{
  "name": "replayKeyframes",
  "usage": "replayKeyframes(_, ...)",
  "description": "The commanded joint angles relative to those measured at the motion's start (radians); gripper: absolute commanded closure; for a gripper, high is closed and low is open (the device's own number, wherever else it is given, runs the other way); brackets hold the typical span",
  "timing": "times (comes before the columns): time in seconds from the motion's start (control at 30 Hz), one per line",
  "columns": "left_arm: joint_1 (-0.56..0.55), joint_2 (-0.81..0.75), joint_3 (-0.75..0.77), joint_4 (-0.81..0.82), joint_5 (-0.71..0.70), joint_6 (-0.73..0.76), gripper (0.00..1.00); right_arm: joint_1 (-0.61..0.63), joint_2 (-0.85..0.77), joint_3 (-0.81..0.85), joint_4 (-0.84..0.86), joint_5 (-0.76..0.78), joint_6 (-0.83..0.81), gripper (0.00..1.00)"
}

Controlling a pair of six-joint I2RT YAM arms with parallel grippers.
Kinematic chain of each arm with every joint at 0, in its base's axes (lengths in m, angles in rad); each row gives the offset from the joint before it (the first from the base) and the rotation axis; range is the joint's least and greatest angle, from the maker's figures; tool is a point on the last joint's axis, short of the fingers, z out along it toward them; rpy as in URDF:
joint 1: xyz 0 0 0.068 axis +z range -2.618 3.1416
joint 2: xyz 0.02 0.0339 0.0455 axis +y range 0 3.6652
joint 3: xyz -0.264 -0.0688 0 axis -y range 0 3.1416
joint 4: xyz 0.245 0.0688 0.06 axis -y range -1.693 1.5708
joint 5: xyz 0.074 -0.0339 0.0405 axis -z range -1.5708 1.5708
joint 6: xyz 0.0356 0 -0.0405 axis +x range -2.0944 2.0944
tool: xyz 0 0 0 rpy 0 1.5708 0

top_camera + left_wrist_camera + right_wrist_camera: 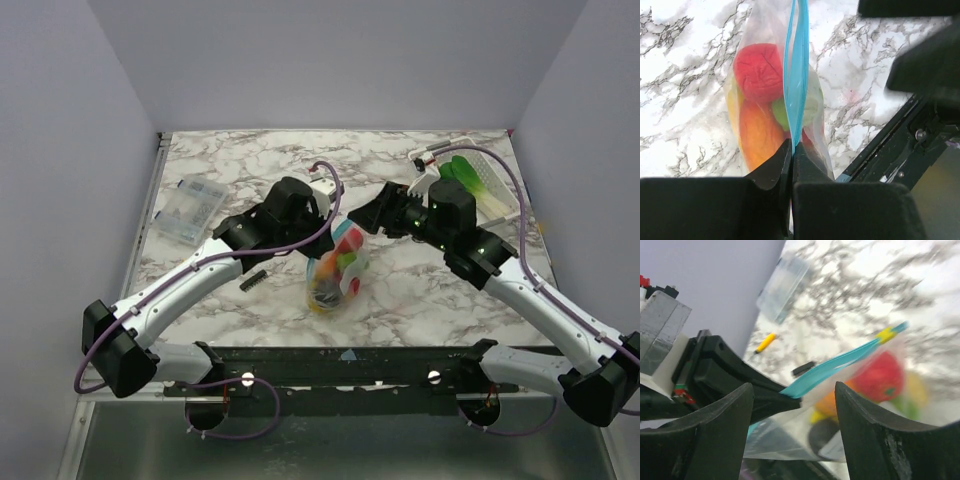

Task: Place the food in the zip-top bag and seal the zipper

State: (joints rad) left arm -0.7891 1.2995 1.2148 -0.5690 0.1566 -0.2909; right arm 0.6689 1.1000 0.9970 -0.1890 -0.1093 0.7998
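The left gripper [792, 150] is being pressed shut on the zipper [796, 75], its two jaws meeting on the teal-blue strip partway along the mouth of the zip-top bag [816, 107]. The right gripper [794, 390] is being held with its jaws standing well apart and nothing gripped. In its wrist view the strip is being shown running across the gap in front of them toward two o'clock.

From overhead, the two grippers are being held close together just above the bag, the left at eleven o'clock of it and the right at one o'clock. The bag is being hung from the pinched strip near the middle of the marble table [250, 160]. Whether its lower end is touching the surface cannot be told.

The food [758, 70] is being carried inside the bag: red, orange, yellow and green pieces, with a dark one showing in the right wrist view. Loading is therefore being judged largely done. A green piece [468, 178] is lying on a white tray [492, 195] at two o'clock of the table, and whether it is meant for the bag cannot be told.

Sealing is being judged as under way. The strip looks pressed flat beside the left jaws, but closure along its whole width cannot be confirmed.

A clear packet [188, 208] is lying at ten o'clock of the table, and a small black bar [252, 281] at nine o'clock of the bag.
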Motion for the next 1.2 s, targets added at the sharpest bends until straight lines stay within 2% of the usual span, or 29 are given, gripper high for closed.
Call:
replayKeyframes(0.0,0.068,-0.072,-0.046,0.038,0.18,0.043,1.0,-0.076,0.002,0.032,-0.12,0.012,-0.422,0.31)
replayKeyframes(0.13,0.136,-0.114,-0.08,0.064,0.301,0.057,1.0,-0.139,-0.004,0.028,-0.069,-0.152,-0.516,0.3)
replayKeyframes(0.23,0.215,-0.14,-0.13,0.125,0.471,0.029,1.0,-0.23,-0.011,-0.005,0.036,-0.375,-0.569,0.3)
replayKeyframes(0.4,0.287,-0.135,-0.177,0.228,0.678,-0.048,1.0,-0.301,0.007,-0.08,0.244,-0.594,-0.675,0.25)
replayKeyframes(0.43,0.292,-0.134,-0.183,0.243,0.695,-0.064,1.0,-0.31,0.021,-0.093,0.285,-0.62,-0.681,0.21)
replayKeyframes(0.6,0.297,-0.136,-0.219,0.304,0.757,-0.114,1.0,-0.333,0.075,-0.187,0.453,-0.684,-0.742,0.17)
replayKeyframes(0.7,0.301,-0.142,-0.238,0.318,0.765,-0.134,1.0,-0.391,0.108,-0.233,0.493,-0.805,-0.85,0.19)
replayKeyframes(0.8,0.305,-0.138,-0.246,0.328,0.783,-0.145,1.0,-0.452,0.179,-0.259,0.56,-0.975,-0.891,0.23)
replayKeyframes(0.87,0.306,-0.131,-0.243,0.322,0.793,-0.143,1.0,-0.455,0.232,-0.229,0.488,-1.095,-1.01,0.25)
replayKeyframes(0.93,0.307,-0.121,-0.238,0.308,0.809,-0.134,1.0,-0.453,0.27,-0.208,0.476,-1.185,-1.047,0.27)
replayKeyframes(1.07,0.307,-0.105,-0.239,0.297,0.848,-0.123,1.0,-0.425,0.264,-0.245,0.597,-1.131,-1.017,0.26)
replayKeyframes(1.17,0.309,-0.097,-0.244,0.29,0.854,-0.125,1.0,-0.421,0.26,-0.287,0.78,-1.108,-0.903,0.24)
